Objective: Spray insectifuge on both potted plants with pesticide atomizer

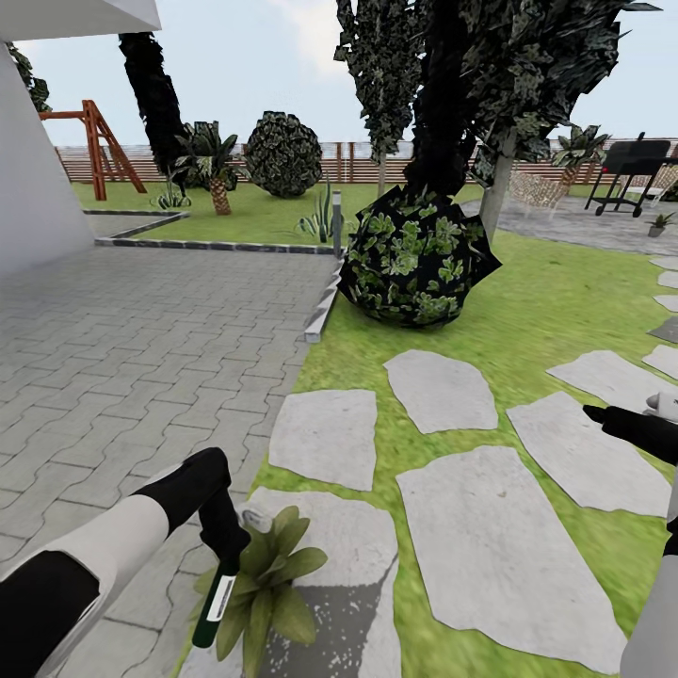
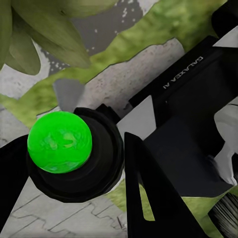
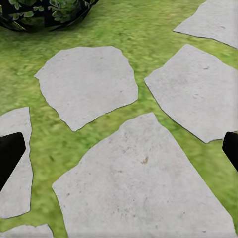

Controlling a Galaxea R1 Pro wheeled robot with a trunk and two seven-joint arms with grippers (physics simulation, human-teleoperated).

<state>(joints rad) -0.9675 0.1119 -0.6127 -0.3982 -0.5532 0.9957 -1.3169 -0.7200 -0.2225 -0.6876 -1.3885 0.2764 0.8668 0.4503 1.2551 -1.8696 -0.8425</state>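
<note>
Pesticide atomizer (image 1: 216,596) hangs bottom-down in the left pincer (image 1: 226,546), low in the head view: a slim dark green bottle with a white label bearing small dark print too fine to read. Its whitish spray head (image 1: 255,517) pokes out beside the black fingers, which are closed around the bottle's neck. The bottle touches or sits just in front of the leaves of a potted plant (image 1: 268,584), a low rosette of broad, pointed, light-green leaves rising where grey paving (image 1: 141,358) meets a stepping stone (image 1: 330,556).

In the left wrist view the black housing carries white lettering reading "GALAXEA AI" (image 2: 182,72). A glossy bright green ball (image 2: 59,141) sits in a round black collar between the dark fingers, with the plant's leaves (image 2: 44,29) beyond it.

The right pincer (image 1: 621,424) hovers over the lawn (image 1: 546,301) at the head view's right edge. In the right wrist view its two black fingertips (image 3: 10,153) stand wide apart at opposite edges, with nothing between them but flat, irregular, speckled grey stones (image 3: 144,188) set in blurry grass.

Farther off are a dark, faceted round bush (image 1: 414,259), a slim grey bollard (image 1: 336,224), a brown slatted fence (image 1: 348,162), a reddish wooden swing frame (image 1: 94,141) and a black grill (image 1: 636,169). The paving is made of interlocking zigzag blocks.
</note>
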